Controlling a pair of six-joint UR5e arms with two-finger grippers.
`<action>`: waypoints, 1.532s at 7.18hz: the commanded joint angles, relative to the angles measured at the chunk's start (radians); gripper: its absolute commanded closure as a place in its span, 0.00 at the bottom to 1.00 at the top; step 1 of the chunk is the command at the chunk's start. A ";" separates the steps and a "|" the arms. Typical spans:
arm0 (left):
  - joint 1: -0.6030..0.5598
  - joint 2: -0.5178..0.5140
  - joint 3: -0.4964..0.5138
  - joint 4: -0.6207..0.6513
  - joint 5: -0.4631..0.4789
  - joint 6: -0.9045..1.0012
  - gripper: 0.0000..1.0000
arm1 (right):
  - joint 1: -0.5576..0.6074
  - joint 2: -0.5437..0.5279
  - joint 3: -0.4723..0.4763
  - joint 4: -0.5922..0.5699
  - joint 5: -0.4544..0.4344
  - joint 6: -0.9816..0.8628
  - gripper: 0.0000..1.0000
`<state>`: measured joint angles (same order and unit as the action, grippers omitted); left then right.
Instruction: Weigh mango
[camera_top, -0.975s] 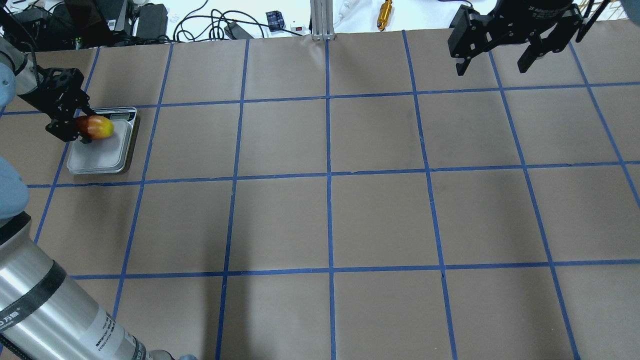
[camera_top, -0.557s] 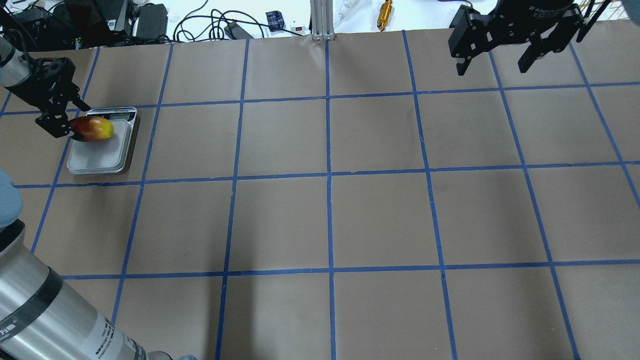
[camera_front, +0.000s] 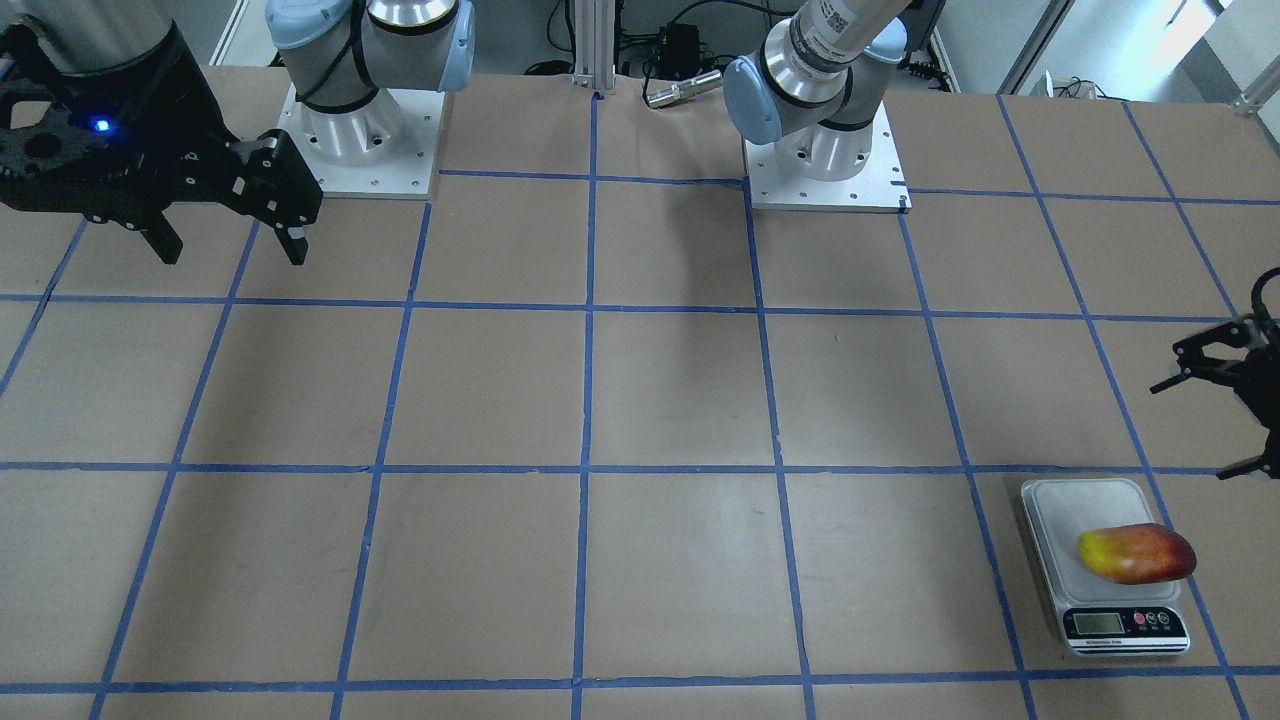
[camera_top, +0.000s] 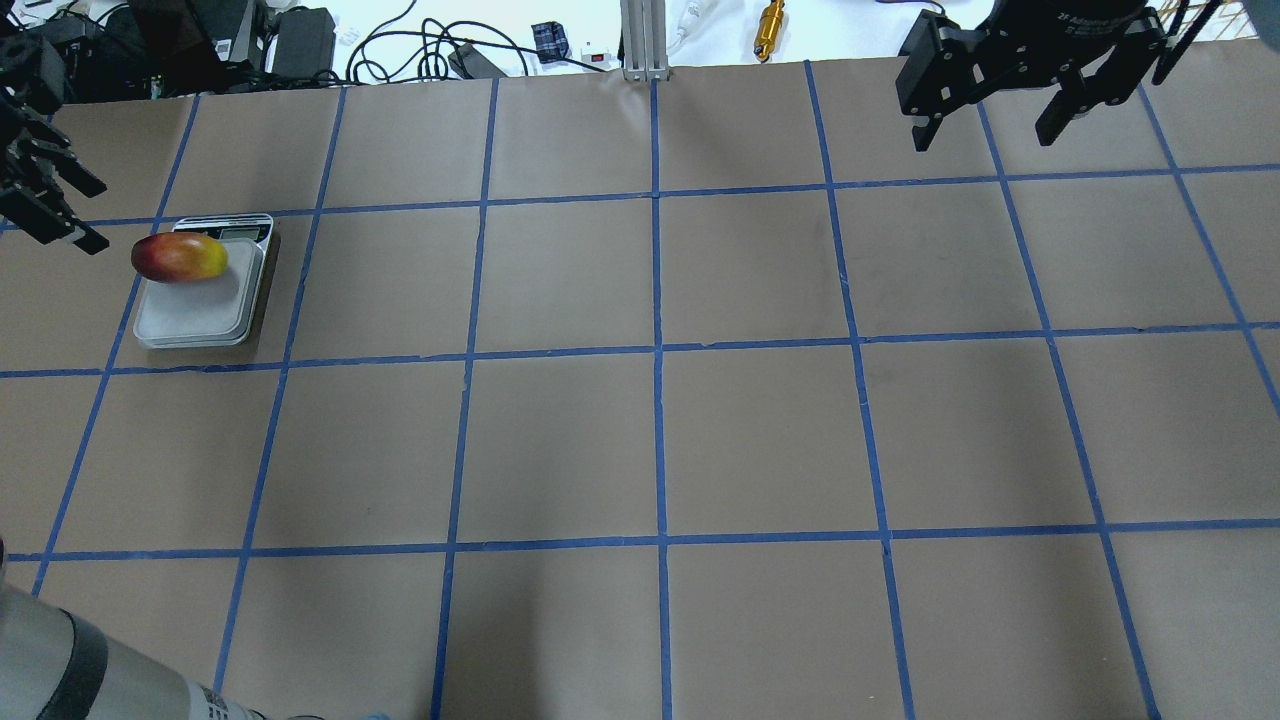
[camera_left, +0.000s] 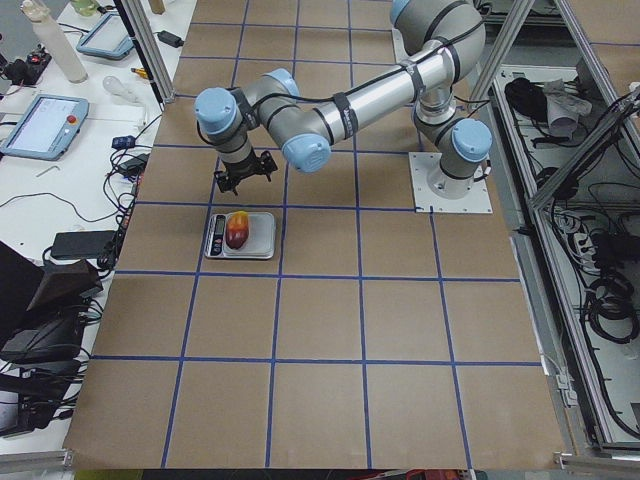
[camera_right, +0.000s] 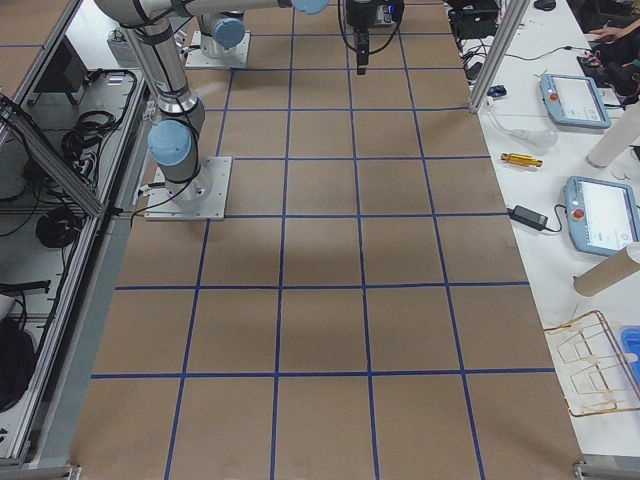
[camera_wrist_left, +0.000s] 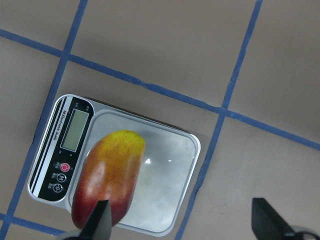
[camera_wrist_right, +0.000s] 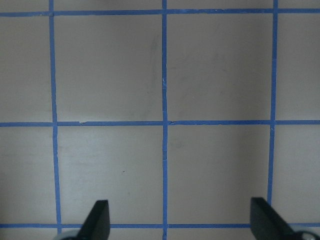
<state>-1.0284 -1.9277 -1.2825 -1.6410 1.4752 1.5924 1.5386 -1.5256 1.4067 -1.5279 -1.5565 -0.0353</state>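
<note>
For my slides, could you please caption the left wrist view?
Mango resting on the scale, fingers open and clear.

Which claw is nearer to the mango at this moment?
Left. The left claw hangs open just beside the scale, apart from the mango lying on its platform. The right claw hangs open far across the table, at its opposite side.

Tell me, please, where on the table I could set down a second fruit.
The table is bare from the scale rightward across the middle squares and all near rows, up to the right gripper. Only the far left is crowded: mango on the scale, open left gripper beside it.
</note>
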 joint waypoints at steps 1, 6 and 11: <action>-0.056 0.154 -0.018 -0.101 -0.009 -0.203 0.00 | 0.000 0.001 0.000 0.000 0.001 0.000 0.00; -0.264 0.309 -0.072 -0.184 -0.001 -0.889 0.00 | 0.000 -0.001 0.000 0.000 0.001 0.000 0.00; -0.488 0.282 -0.077 -0.108 0.019 -1.633 0.00 | 0.000 0.001 0.000 0.000 0.001 0.000 0.00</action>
<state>-1.4817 -1.6454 -1.3561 -1.7552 1.4808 0.0691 1.5386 -1.5252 1.4067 -1.5279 -1.5555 -0.0353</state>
